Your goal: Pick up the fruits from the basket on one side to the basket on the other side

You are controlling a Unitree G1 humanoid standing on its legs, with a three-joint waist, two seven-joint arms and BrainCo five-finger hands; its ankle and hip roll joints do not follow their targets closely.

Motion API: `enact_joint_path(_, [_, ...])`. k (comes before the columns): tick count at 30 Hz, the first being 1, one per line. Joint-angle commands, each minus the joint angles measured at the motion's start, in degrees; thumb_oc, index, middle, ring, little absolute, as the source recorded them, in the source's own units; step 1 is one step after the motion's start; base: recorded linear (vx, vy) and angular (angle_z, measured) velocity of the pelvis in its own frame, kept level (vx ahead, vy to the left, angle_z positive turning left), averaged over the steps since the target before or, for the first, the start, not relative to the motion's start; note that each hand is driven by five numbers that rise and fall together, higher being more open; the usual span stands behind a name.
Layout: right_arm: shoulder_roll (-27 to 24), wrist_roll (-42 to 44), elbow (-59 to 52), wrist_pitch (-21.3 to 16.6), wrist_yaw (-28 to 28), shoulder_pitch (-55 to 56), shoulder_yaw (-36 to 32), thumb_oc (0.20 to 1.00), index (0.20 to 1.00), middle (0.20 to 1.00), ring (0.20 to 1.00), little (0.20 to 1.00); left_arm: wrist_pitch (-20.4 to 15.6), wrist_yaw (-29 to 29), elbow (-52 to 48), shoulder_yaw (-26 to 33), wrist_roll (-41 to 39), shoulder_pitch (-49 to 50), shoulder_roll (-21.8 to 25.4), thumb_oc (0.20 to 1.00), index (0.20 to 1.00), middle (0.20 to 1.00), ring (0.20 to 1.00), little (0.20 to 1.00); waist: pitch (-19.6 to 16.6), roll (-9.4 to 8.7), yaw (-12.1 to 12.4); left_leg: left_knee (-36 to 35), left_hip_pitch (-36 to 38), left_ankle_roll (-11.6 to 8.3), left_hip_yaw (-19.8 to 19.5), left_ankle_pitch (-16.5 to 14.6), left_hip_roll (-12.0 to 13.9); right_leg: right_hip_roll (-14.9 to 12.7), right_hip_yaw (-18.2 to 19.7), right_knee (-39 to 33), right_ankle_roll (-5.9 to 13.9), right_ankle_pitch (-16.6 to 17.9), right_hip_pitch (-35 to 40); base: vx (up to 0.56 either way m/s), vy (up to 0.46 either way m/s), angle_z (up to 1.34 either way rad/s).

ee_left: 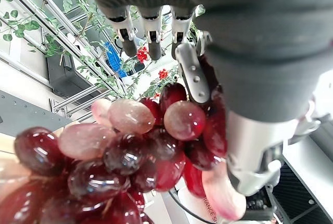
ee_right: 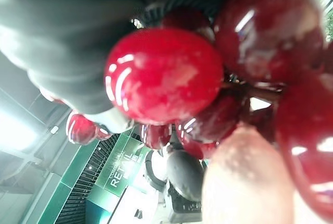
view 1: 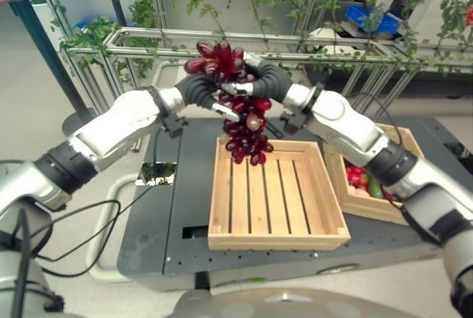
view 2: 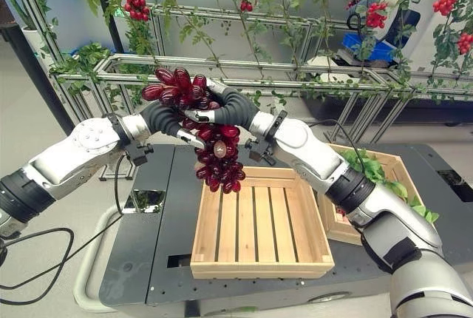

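Above the empty wooden basket (view 1: 275,194), a bunch of red grapes (view 1: 246,127) hangs in the air with both hands meeting at its top. The right hand (view 1: 264,79) curls round the bunch, the left hand is open around it. Beside it, the second basket (view 1: 387,185) holds red and green produce. Behind stands a metal frame (view 1: 148,41) with vines.

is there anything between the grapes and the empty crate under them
Nothing visible. The bunch of red grapes, held by the right hand with the left hand open around it, hangs over the far edge of the empty wooden crate.
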Motion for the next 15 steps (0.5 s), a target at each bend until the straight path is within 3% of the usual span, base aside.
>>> enact_joint_path(1, [5.9,0.8,0.6,-6.9,-2.1,-14.8,-3.1,0.2,0.2,0.2,0.2,0.2,-1.1,-6.3,-2.2,-6.4,-1.3,-5.0,-4.6,1.0,1.0,1.0,1.0,1.0,-1.1,-0.37,-0.3,1.4,6.9,-1.13,1.4,-9.2,2.1,-3.6,1.0,0.4,7.53,5.9,-3.2,0.0,0.0,0.0])
enact_joint_path(15, [6.7,0.6,10.1,-8.0,-5.3,-24.8,-1.6,0.2,0.2,0.2,0.2,0.2,1.2,-9.6,-5.7,-12.2,-5.0,-7.7,-3.4,1.0,1.0,1.0,1.0,1.0,-1.6,-0.26,0.3,1.3,6.8,-1.14,1.0,-9.3,1.8,-3.6,1.0,-0.4,7.57,6.3,-2.9,0.0,0.0,0.0])
